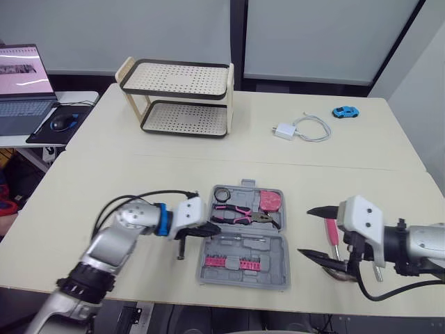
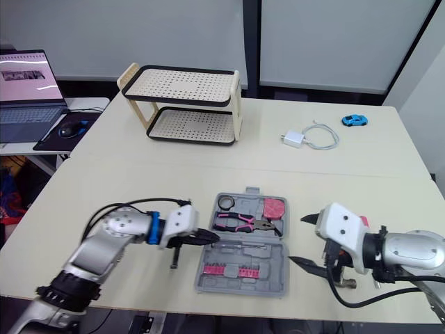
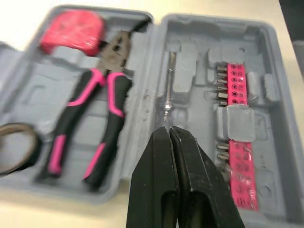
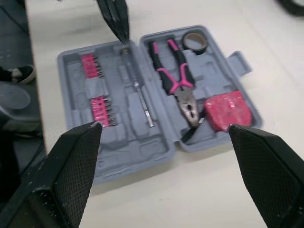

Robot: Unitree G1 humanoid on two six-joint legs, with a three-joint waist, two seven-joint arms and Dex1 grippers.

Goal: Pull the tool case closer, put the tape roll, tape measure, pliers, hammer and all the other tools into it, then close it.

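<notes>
Where one tool case (image 1: 278, 254) lies open, one pliers (image 1: 240, 216)

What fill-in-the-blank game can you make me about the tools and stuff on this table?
The tool case lies ____.
The pliers have black and ____ handles.
The left end effector is ____, fingers touching.
The toy car is ____.
Missing words: open, pink, shut, blue.

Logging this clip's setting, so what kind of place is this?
Likely an office or lab workspace: pale tables pushed together, a laptop and mouse on a side desk, and plain wall panels behind.
</notes>
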